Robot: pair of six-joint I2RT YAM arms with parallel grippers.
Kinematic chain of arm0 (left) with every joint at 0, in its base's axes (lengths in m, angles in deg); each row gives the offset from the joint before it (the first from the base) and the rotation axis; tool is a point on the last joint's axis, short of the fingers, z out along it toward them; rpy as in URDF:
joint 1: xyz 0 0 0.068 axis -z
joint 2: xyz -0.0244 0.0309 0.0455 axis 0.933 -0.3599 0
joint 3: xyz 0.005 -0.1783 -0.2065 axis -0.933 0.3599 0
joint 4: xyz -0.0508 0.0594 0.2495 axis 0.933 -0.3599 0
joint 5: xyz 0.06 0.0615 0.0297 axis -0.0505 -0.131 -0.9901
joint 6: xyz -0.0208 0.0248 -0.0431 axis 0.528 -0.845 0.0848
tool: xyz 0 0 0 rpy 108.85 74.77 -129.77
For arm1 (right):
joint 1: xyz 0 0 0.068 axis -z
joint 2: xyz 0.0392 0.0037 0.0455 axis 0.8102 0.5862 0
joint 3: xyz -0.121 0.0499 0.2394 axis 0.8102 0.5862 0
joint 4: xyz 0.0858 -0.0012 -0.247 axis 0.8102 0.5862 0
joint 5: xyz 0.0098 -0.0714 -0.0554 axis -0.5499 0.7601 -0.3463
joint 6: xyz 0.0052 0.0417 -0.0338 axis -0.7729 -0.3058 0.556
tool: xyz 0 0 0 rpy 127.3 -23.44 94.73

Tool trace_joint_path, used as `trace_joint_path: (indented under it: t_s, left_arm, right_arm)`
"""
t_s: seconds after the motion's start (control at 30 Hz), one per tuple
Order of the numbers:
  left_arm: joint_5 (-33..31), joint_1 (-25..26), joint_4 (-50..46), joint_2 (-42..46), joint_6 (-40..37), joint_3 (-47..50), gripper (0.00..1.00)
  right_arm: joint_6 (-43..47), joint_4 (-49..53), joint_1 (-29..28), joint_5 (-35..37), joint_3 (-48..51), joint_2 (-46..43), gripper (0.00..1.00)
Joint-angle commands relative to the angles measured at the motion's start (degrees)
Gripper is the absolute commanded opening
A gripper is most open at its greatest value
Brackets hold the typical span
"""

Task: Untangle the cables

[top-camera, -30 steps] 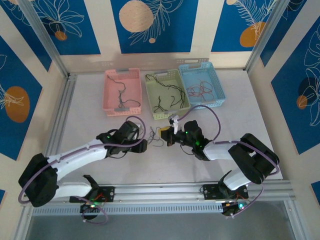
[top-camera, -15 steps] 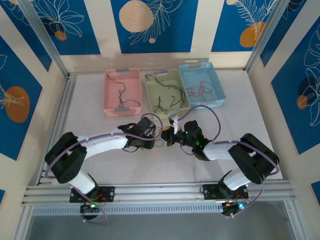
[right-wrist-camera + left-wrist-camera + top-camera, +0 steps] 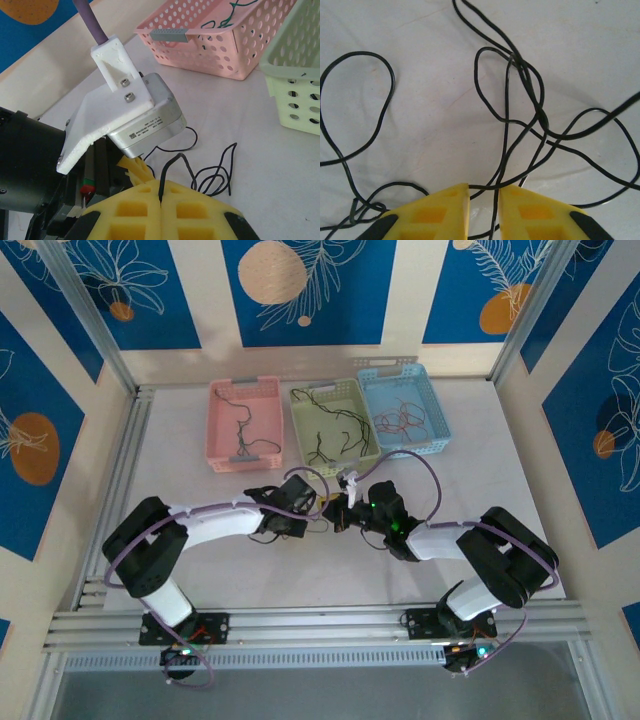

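A tangle of thin black cables lies on the white table, between the two grippers in the top view. My left gripper is low over it with its yellow jaws a little apart. One strand crosses at the tips and another runs down the gap. My right gripper is shut on the end of a black cable, which loops away over the table to the right. The left gripper's yellow fingers and its camera housing stand right in front of the right gripper.
Three baskets stand side by side at the back: pink, green and blue, each with thin cables inside. The pink basket and the green basket lie beyond the right gripper. Metal frame rails edge the table.
The left arm has swung right and come in close to the right gripper, over the cable tangle. The right arm has stayed put, still shut on its cable.
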Motion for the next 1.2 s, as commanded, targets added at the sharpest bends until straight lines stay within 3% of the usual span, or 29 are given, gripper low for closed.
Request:
trace_joint_path:
  t_s: [0.0,0.2,0.47,0.67,0.97,1.17]
  left_arm:
    - [-1.6,0.5,-0.6,0.9,0.0,0.5,0.18]
    - [-2.3,0.5,-1.7,6.5,0.4,2.2,0.01]
    - [-5.7,0.5,-8.5,20.7,1.9,3.6,0.00]
    - [-9.7,0.5,-17.7,33.7,3.8,3.3,0.00]
    - [-16.6,0.4,-30.6,49.6,7.5,1.3,0.00]
    - [-22.0,0.4,-35.8,56.5,9.6,-1.4,0.00]
  right_arm:
    - [-0.9,-0.8,0.4,0.5,0.1,-0.6,0.00]
    - [-1.0,-1.2,0.5,1.0,0.7,-1.3,0.00]
    - [-2.6,-2.6,2.0,2.3,2.7,-3.4,0.00]
    - [-6.3,-2.4,4.8,7.3,6.1,-7.7,0.00]
    - [-19.5,-0.2,16.4,12.4,13.3,-16.3,0.00]
    - [-26.9,10.0,28.5,12.7,16.9,-27.6,0.00]
